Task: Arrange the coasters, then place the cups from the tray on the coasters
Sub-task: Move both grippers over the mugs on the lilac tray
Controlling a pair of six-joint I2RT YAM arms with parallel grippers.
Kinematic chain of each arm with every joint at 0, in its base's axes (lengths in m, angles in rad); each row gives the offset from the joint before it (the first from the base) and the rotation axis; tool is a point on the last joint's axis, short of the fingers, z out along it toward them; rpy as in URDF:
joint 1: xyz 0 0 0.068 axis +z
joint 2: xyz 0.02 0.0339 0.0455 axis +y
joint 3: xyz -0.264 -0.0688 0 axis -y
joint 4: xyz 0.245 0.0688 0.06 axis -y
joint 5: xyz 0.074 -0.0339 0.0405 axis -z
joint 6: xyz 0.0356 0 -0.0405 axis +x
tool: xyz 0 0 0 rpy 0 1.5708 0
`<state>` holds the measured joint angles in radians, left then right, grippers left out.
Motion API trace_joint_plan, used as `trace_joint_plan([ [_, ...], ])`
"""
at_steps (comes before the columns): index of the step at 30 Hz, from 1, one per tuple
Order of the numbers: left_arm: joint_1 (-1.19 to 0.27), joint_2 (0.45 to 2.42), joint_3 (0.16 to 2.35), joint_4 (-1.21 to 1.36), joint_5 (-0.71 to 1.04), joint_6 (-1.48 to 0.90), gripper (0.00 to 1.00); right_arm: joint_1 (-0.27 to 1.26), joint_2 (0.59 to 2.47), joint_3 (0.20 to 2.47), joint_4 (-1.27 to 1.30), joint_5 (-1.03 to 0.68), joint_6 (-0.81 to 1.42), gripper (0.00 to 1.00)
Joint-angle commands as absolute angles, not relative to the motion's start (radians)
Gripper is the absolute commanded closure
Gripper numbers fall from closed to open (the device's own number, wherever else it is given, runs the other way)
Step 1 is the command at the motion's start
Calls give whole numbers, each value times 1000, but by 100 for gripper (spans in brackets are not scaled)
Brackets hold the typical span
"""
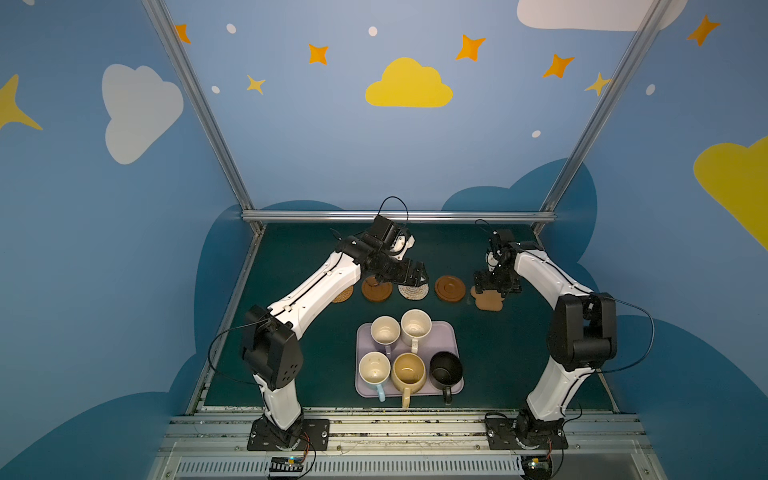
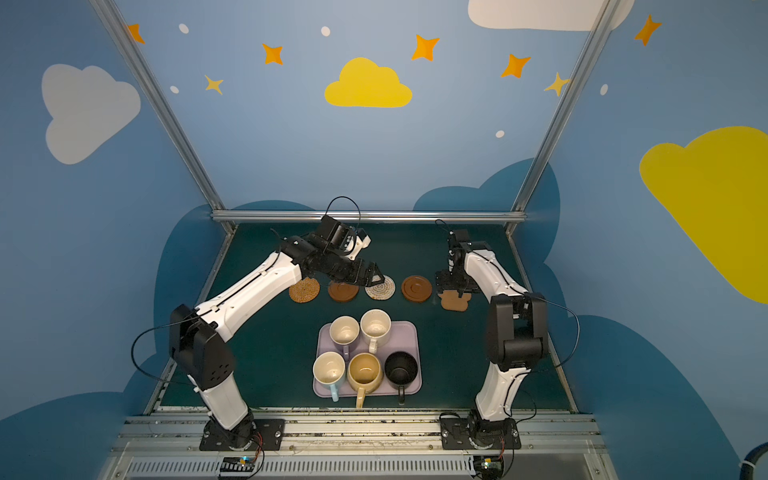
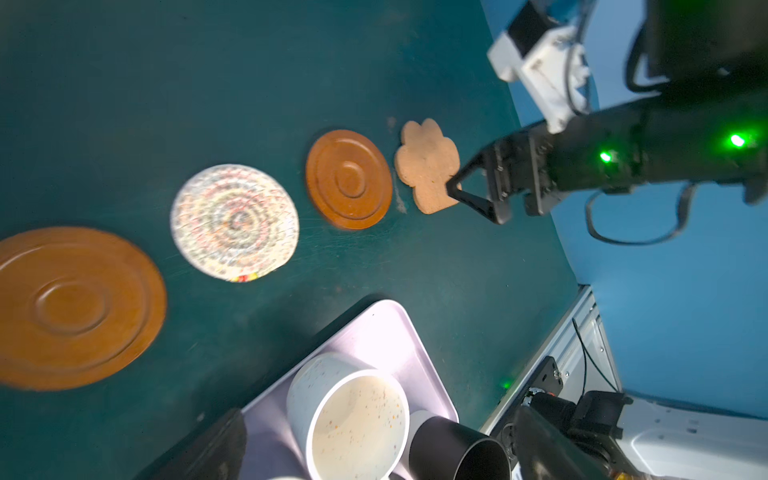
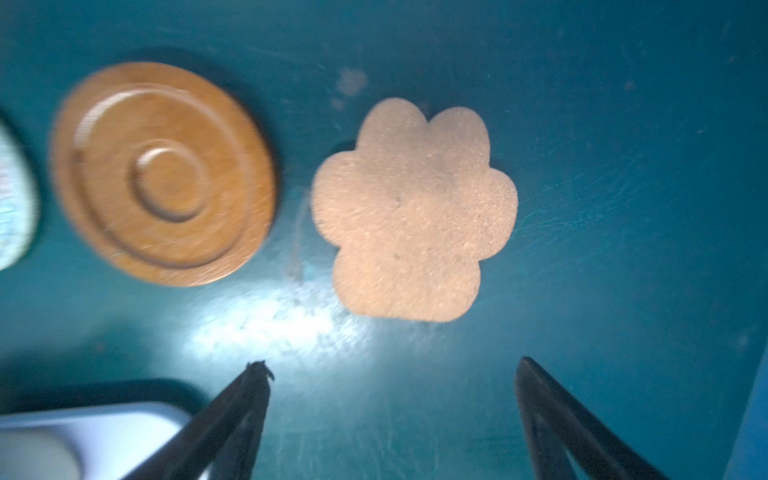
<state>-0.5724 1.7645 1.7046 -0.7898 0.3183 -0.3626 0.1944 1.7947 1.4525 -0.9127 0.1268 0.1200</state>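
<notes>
Pointing handles nearward, cups [image 1: 409, 371] fill the tray [image 1: 451, 332] (coasters [image 1: 450, 288] lined crosswise); left claw [image 1: 417, 277] and right claw [image 4: 392, 368] gape wide.

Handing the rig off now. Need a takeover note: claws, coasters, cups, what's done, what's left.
Left claw: open, empty, raised near the whitish coaster.
Right claw: open, empty, at the edge of the paw coaster.
Row beyond the tray: tan coaster, left brown disc, whitish coaster, right brown disc, paw coaster.
On the tray, upright: lilac cup, cream cup, blue cup, mustard cup, black cup.
Done: coasters look laid out. Left: all five cups onto coasters.
</notes>
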Motion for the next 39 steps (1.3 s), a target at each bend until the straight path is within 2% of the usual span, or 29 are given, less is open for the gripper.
trace_joint_plan([
  [1, -551, 1704, 1688, -952, 255, -452, 1, 241, 1731, 1491, -1035, 151, 138, 8],
  [4, -559, 1668, 1660, -1015, 240, -515, 2, 260, 1667, 1527, -1065, 59, 154, 8],
  [6, -580, 1626, 1622, -1021, 160, -551, 5, 272, 1624, 1518, -1036, -14, 166, 8],
  [9, -627, 1539, 1481, -921, 64, -589, 9, 293, 1568, 1474, -993, -52, 153, 8],
  [13, -649, 1451, 1324, -807, 35, -646, 13, 322, 1456, 1433, -981, -150, 202, 7],
  [21, -770, 1457, 1283, -922, -57, -741, 26, 413, 1255, 1316, -996, -231, 316, 8],
  [27, -827, 1462, 1274, -933, -110, -776, 30, 502, 1183, 1192, -909, -343, 369, 8],
  [33, -839, 1448, 1220, -919, -112, -820, 39, 633, 1182, 1159, -838, -360, 372, 7],
  [39, -841, 1463, 1169, -870, -91, -841, 49, 671, 1165, 1073, -708, -366, 412, 8],
])
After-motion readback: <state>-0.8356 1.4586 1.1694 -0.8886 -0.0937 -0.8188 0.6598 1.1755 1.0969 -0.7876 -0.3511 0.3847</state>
